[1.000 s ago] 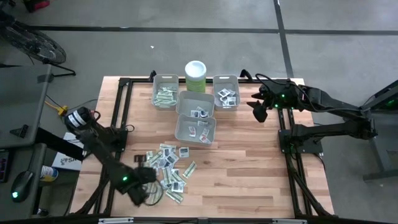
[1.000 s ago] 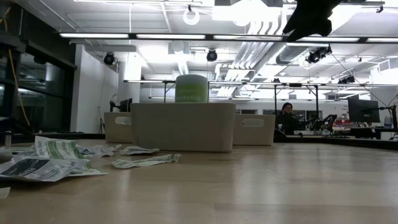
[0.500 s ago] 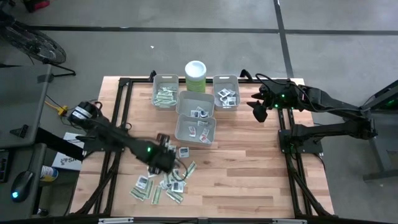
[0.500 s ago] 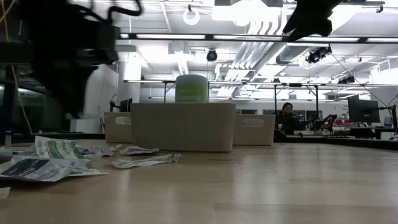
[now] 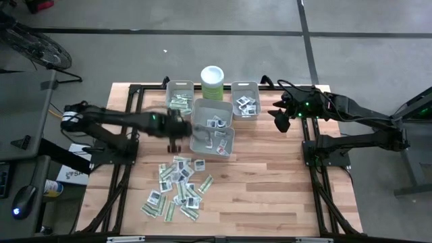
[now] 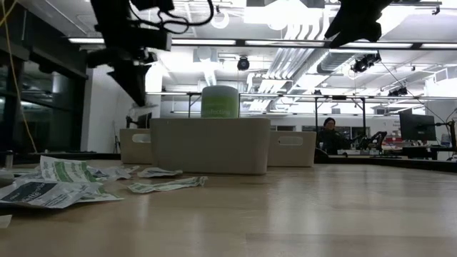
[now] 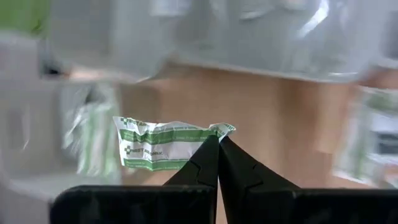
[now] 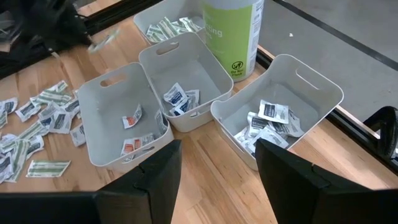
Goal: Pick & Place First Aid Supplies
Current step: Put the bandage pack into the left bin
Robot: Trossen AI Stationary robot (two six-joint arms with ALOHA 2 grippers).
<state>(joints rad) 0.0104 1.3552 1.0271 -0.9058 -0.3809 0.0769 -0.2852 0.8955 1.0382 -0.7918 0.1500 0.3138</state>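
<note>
Your wooden bench (image 5: 270, 175) sits in a big workshop, with a person (image 6: 330, 132) seated at screens far behind it in the low view. Four grey bins cluster at the far middle of the bench with a pale green white-lidded canister (image 5: 212, 82) behind them.

Your left gripper (image 5: 177, 131) is up off the bench, just beside the near bin (image 5: 211, 141) and in front of the far-left bin (image 5: 179, 98). Its jaws are pinched tight on a narrow green-white strip packet (image 7: 165, 144), which sticks out crumpled to one side of the fingertips (image 7: 210, 155) in the left wrist view. In the low view that gripper (image 6: 136, 82) hangs high above the bins with the packet (image 6: 139, 109) dangling under it.

The rest of the first aid supplies, a scattered pile of packets (image 5: 177, 189), lies on the bench nearer the front edge than your left jaws, well apart from them. More strips lie in the far-left bin, white squares in the middle bin (image 5: 212, 113), the near bin and the far-right bin (image 5: 246, 98).

Your right gripper (image 5: 279, 121) waits off beside the far-right bin, near the bench's right edge, raised, jaws half open and holding nothing; its fingers (image 8: 143, 186) frame the bins in the right wrist view.
</note>
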